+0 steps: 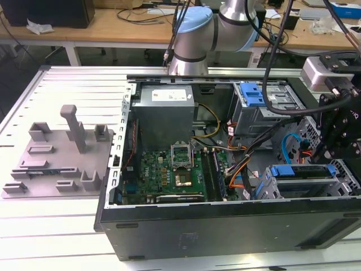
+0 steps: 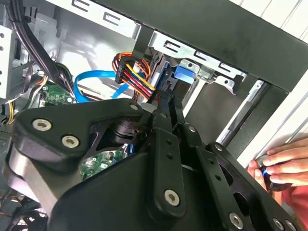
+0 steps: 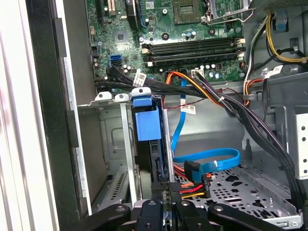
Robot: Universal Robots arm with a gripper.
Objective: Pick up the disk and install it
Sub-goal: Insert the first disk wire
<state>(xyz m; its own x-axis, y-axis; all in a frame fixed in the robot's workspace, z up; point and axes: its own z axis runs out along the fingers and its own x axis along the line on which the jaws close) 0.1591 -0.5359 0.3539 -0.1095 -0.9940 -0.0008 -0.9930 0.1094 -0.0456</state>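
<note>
Installation step in hand. My black gripper [image 3: 163,204] was drawn narrow, clamped on the flat silver disk in its blue plastic carrier bracket [image 3: 147,122]. The disk stood edge-on in a slot of the grey metal drive cage [image 3: 113,144], seemingly not fully home. Seating it would call for a straight push along the slot, clear of the red and yellow power leads [image 3: 192,185] just beside.

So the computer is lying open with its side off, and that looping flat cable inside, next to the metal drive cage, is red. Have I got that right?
Not quite. The looping flat cable is blue, not red, as the first wrist view shows. The rest holds: the computer lies open with its side off, and the cable sits next to the metal drive cage.
</note>
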